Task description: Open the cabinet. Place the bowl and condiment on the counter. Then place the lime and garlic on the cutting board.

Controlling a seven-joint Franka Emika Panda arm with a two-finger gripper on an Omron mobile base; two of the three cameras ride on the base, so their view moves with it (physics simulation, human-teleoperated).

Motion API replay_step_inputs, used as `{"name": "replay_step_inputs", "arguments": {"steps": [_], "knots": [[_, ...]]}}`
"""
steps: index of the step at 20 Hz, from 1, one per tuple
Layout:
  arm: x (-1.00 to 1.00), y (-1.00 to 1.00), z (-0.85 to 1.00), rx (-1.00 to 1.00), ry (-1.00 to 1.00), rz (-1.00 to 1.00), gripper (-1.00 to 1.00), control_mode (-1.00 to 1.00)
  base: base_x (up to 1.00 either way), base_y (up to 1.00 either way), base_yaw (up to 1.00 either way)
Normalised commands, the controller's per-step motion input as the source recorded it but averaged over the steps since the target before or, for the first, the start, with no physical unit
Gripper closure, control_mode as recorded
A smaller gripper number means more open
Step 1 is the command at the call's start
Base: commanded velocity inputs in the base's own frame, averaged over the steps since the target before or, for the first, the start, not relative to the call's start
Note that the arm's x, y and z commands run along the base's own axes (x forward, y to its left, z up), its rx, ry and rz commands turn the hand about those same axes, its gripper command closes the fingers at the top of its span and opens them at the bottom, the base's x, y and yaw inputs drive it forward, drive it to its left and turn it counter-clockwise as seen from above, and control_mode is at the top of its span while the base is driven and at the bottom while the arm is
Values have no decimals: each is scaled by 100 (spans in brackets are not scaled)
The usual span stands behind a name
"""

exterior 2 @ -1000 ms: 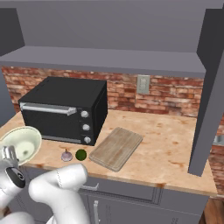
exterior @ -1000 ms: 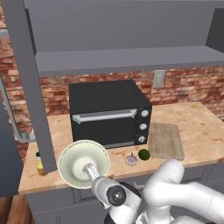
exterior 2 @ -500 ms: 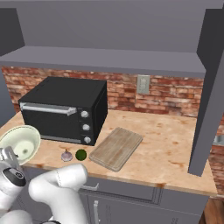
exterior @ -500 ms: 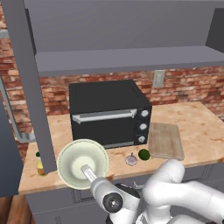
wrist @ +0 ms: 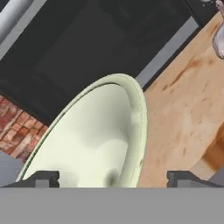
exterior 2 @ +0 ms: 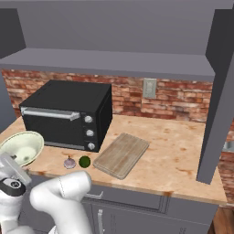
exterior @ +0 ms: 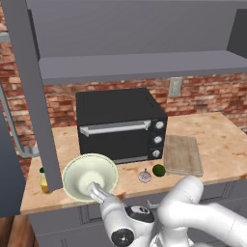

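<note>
Resting on the counter (exterior: 212,140), the bowl (exterior: 90,176) sits beneath a wide-open, empty gripper (wrist: 113,178). Next likely comes pulling clear, then taking the lime (exterior: 158,170) to the cutting board (exterior: 182,154).

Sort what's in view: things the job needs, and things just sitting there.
Job: bowl, condiment bottle, counter, lime, garlic, cutting board, cabinet door.
Not part of it: black oven, wall outlet, brick wall.

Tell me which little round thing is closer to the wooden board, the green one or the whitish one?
The green one, the lime. It sits right beside the cutting board, while the pale garlic lies on the lime's far side.
</note>
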Motion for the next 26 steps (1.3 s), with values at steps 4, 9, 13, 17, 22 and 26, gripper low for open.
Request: {"name": "replay_step_inputs", "arguments": {"steps": [4,9,13,17,22,26], "knots": [[0,-14,0,6,-30,-3,-100,-100,0,0,0],[0,-21,12,7,-31,-2,-100,-100,0,0,0],[-22,-56,43,13,-16,0,-100,-100,0,0,0],[-73,-90,48,21,-2,-3,-100,-100,0,0,0],[-83,-100,44,25,0,-1,-100,-100,0,0,0],[-64,-100,87,25,-1,0,-100,-100,0,0,0]]}}
